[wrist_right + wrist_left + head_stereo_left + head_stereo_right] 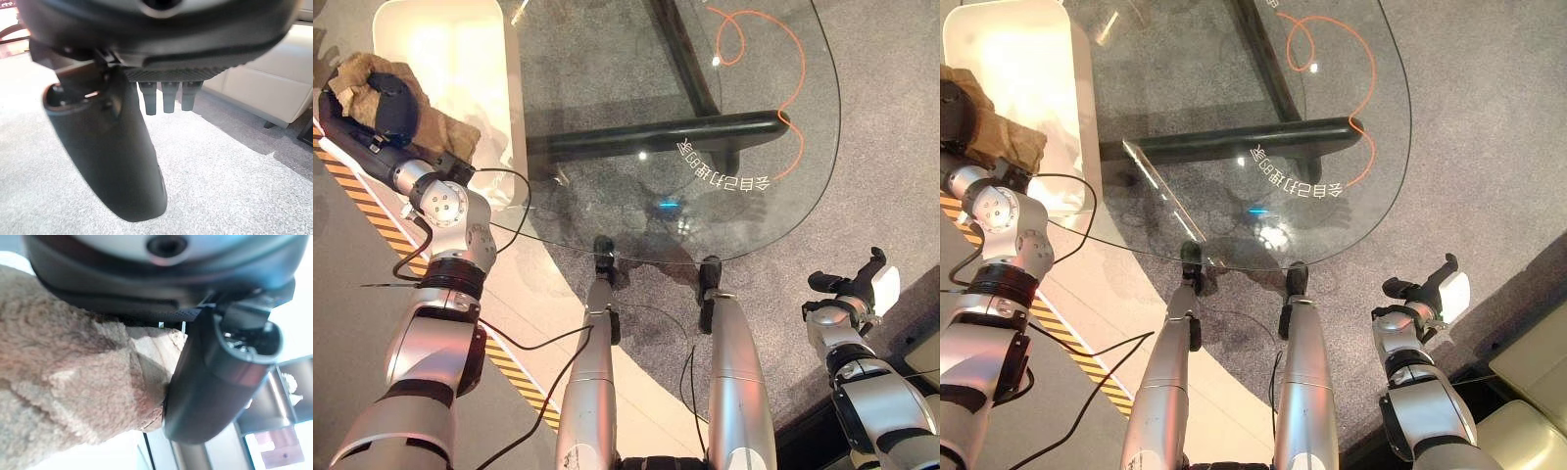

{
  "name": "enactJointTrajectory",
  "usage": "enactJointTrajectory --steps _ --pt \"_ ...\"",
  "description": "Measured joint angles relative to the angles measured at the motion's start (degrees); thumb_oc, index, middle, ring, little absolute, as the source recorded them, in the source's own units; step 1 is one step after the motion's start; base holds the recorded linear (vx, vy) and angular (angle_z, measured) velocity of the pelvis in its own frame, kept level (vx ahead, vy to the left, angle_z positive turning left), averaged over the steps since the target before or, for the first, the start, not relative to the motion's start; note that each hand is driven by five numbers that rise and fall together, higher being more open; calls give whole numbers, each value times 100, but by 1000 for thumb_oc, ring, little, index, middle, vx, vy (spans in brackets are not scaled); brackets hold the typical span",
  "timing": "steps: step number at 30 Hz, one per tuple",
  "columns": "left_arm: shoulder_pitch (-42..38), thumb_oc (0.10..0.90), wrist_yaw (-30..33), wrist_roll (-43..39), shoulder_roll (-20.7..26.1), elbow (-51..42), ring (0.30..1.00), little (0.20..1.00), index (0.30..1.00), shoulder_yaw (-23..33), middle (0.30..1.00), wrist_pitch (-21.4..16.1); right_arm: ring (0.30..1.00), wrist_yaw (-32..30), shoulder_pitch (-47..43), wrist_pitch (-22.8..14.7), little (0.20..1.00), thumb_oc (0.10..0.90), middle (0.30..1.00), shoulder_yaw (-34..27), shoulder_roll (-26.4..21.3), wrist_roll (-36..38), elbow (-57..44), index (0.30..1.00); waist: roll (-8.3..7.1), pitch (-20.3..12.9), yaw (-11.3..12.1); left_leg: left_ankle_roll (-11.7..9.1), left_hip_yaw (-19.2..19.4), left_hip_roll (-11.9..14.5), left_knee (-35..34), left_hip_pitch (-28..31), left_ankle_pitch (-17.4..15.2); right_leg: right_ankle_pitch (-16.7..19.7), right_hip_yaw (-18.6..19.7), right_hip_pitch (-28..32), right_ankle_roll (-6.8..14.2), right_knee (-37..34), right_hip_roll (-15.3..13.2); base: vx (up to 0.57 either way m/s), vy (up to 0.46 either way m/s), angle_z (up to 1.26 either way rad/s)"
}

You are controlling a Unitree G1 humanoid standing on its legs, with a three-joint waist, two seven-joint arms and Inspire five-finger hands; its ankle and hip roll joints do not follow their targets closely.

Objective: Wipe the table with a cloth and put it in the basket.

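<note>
The cloth [406, 108] is the place to start: a tan, fleecy bundle bunched in your left hand [391, 103], out to the left of the glass table [607, 98] and right at the near left rim of the white basket [460, 29]. In the left wrist view you can see the thumb [215, 377] pressed against the fabric [73, 391], so count that hand as clamped on the cloth. It hangs crumpled, more lump than strip; its longer spread seems to run from the far left edge toward the basket's near corner, with a loose flap trailing toward the table side (no clean fold or end to steer by).

Judging from where things sit, you are in the drop-off step, with the cloth off the glass and carried over to the basket. Whether the wiping is complete you cannot read off the tabletop, which shows reflections and an orange line printed on it.

The next move calls for shifting the left hand further over the basket's open middle, since part of the bundle appears to overhang the rim, then relaxing the fingers so the cloth falls inside. Watch that the trailing flap does not drape over the wall.

Your right hand [857, 284] hangs low on the right over the grey carpet [881, 147], well apart from the table, fingers loosely spread and carrying nothing.
</note>
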Motion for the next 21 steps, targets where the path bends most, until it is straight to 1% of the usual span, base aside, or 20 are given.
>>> enactJointTrajectory --steps 5,6,8,11,13,15,16,18,21 --pt "-393 100 77 306 109 532 300 200 300 -52 300 368 900 118 21 8 900 800 900 64 -8 -5 8 900 -7 1 -64 -26 2 26 21 -101 -22 25 4 -103 -31 -15 26 5 24 -3" --pt "-461 100 88 368 192 633 300 200 300 -195 300 475 900 142 23 8 900 800 900 120 -2 -8 5 900 -11 3 -111 -26 2 25 19 -129 -20 33 4 -112 -21 -36 28 0 0 0" --pt "-486 100 88 503 224 677 300 200 300 -220 300 538 900 150 40 7 900 800 900 172 3 -7 6 900 -38 8 -158 -1 3 20 20 -139 1 49 12 -115 -11 -44 28 0 0 0" --pt "-624 100 88 623 228 834 300 200 300 -266 300 756 900 150 30 -1 900 800 900 223 5 -8 -1 900 -88 11 -165 -23 2 25 19 -141 18 49 11 -115 -11 -36 34 0 0 0" --pt "-648 100 87 658 233 849 300 200 300 -399 300 906 900 149 24 -9 900 800 900 226 4 -9 -2 900 -91 10 -167 -24 2 26 19 -142 19 48 11 -115 -11 -37 35 0 0 0" --pt "-649 100 51 939 249 855 300 200 300 -471 300 1164 900 150 22 -8 900 800 900 234 6 -11 -3 900 -94 10 -166 -23 2 27 19 -145 17 46 12 -122 -11 -46 36 0 0 0" --pt "-650 100 43 1008 255 857 300 200 300 -500 300 1235 900 150 22 -8 900 800 900 234 5 -12 -3 900 -95 9 -166 -14 2 27 17 -146 8 43 12 -125 -13 -50 36 0 0 0" --pt "-651 100 0 1049 277 860 300 200 300 -648 300 1426 900 150 22 -4 900 800 900 234 6 -13 -3 900 -96 9 -164 -16 1 31 15 -154 -13 41 12 -141 -16 -40 41 0 0 0" --pt "-684 100 -184 1054 307 940 300 200 300 -649 300 1613 900 150 22 -8 900 800 900 233 5 -15 -2 900 -100 7 -169 -27 1 52 21 -224 -22 42 12 -209 -21 -52 63 0 0 0"
